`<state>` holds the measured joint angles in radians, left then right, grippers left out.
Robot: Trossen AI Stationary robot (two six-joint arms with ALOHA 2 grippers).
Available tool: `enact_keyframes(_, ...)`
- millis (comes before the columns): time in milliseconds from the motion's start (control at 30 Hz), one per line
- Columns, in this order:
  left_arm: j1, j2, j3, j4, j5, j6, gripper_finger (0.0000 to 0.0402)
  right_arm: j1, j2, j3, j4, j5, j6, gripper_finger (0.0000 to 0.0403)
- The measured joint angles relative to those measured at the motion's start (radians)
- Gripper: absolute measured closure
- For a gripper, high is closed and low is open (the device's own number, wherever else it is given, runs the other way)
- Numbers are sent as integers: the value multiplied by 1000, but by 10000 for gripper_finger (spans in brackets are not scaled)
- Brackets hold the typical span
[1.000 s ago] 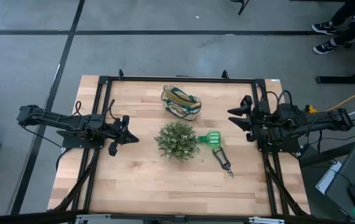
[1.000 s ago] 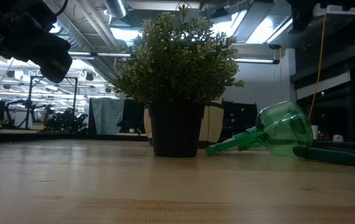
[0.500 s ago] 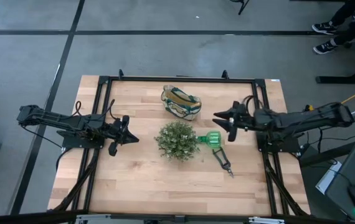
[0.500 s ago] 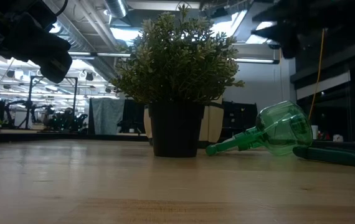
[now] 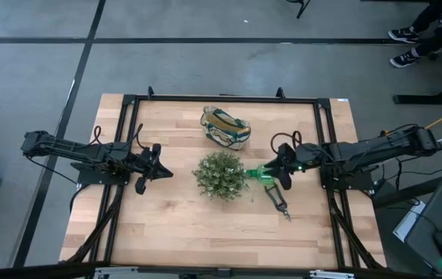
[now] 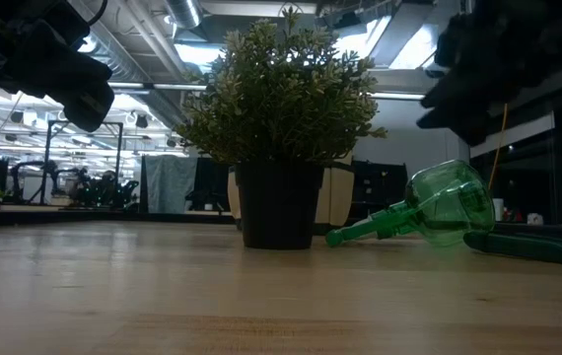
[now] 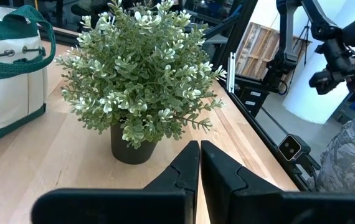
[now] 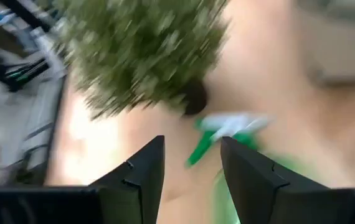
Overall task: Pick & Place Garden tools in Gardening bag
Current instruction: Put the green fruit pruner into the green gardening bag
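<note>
The right hand (image 5: pixel 281 165) hangs just above the green tool (image 5: pixel 265 173), reaching in from the 3 o'clock side of the bench (image 5: pixel 167 225). Its fingers (image 8: pixel 131 177) are spread with a gap between them and they hold nothing. The wrist view looks down at the tool between them.

The green tool lies on its side just beside the plant (image 5: pixel 221 174), at the plant's 3 o'clock. In the low view it has a round see-through body (image 6: pixel 449 205) and a thin stem (image 6: pixel 365 229) that points toward the plant pot. It looks like thin plastic, so it is likely light and a bit slippery, and the round part may roll or squash if it is squeezed hard. The thin stem looks like the best place to grab, because the fingers can close all the way around it.

The shears (image 5: pixel 278 198) lie on the bench at about 5 o'clock from the green tool, very close to it. They look stiff, thin and flat, so they will be hard to get under.

The bag (image 5: pixel 226 128) sits at the plant's 12 o'clock, near it, with its top open. It is soft cloth, so its sides may bend if a tool bumps them.

The left hand (image 5: pixel 150 166) waits at the plant's 9 o'clock, well apart from it. Its fingers (image 7: pixel 180 174) are pressed together with nothing in them.
</note>
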<state>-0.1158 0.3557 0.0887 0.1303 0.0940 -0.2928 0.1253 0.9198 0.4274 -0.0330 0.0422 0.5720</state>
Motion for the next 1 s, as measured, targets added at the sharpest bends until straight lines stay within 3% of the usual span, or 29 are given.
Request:
enact_keyframes(267, 0, 0, 0, 0, 0, 0, 389, 9, 2, 0, -40, -312, 273, 243)
enact_keyframes(400, 0, 0, 0, 0, 0, 0, 391, 50, 2, 0, -89, -384, 343, 243)
enact_keyframes(533, 0, 0, 0, 0, 0, 0, 393, 97, 2, 0, -224, -358, 414, 243)
enact_keyframes(733, 0, 0, 0, 0, 0, 0, 389, 131, 2, 0, -463, -189, 606, 243)
enact_keyframes(1000, 0, 0, 0, 0, 0, 0, 393, 131, 19, 0, -477, -98, 644, 243)
